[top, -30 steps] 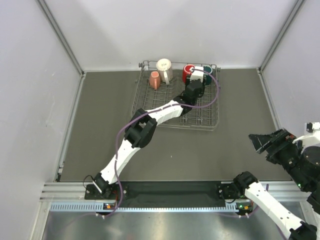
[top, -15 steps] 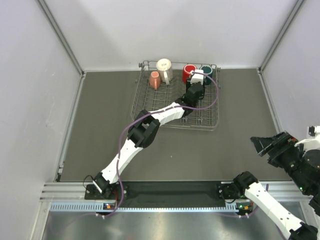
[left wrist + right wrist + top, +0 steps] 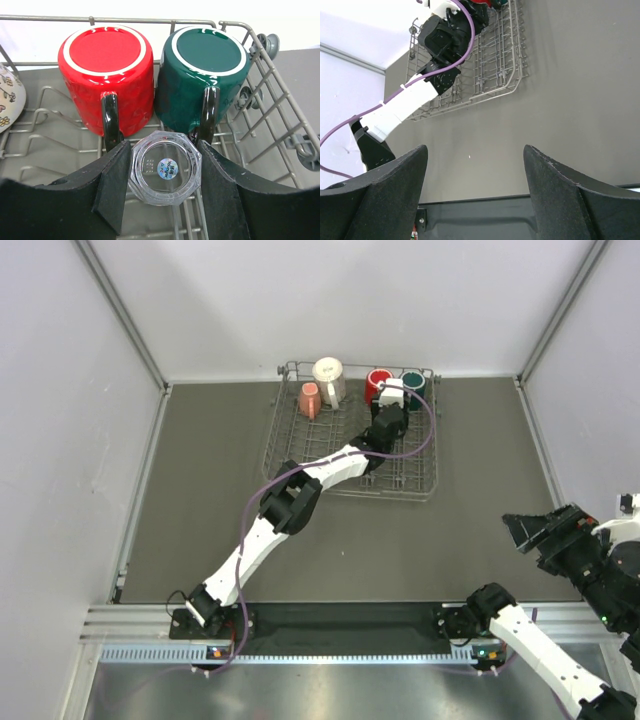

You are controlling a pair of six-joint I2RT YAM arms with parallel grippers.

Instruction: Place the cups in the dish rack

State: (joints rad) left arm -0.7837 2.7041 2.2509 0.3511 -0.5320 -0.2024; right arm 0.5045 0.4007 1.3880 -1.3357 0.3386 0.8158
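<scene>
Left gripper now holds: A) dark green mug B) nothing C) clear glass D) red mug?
C: in the left wrist view the left gripper pinches the clear glass from both sides, just in front of the red mug and dark green mug.

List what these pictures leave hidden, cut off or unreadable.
- Clear octagonal glass: in the top external view, covered by the left arm's white wrist camera. In the left wrist view, the black fingers hide its sides and whether it rests on the grey wire dish rack.
- Sticker on that glass: print too small.
- White speckled mug: cut by the left wrist view's left edge.
- Red mug and dark green mug: upside down, insides hidden.
</scene>
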